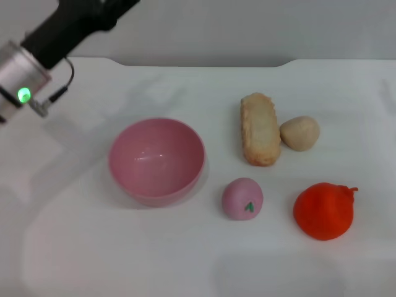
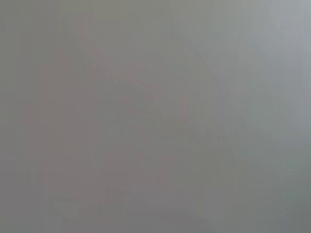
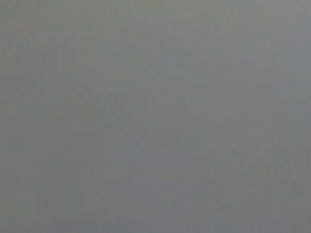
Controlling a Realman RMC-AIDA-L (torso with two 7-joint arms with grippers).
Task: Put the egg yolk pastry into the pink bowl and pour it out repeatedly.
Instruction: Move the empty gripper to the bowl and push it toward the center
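On the white counter (image 1: 185, 260), pink bowl (image 1: 156, 160) upright and empty, left of centre. Egg yolk pastry (image 1: 300, 133) well to the right of it, touching or just beside the right side of a long tan bread (image 1: 259, 129). Pink ball with a green mark (image 1: 242, 198) near the bowl's right side, an orange-red lumpy thing (image 1: 323, 210) further right. Left arm (image 1: 46, 43) raised at the upper left, green light on its metal wrist, claw out of frame. Right claw nowhere seen. Wrist views plain grey. Claw states impossible to tell.
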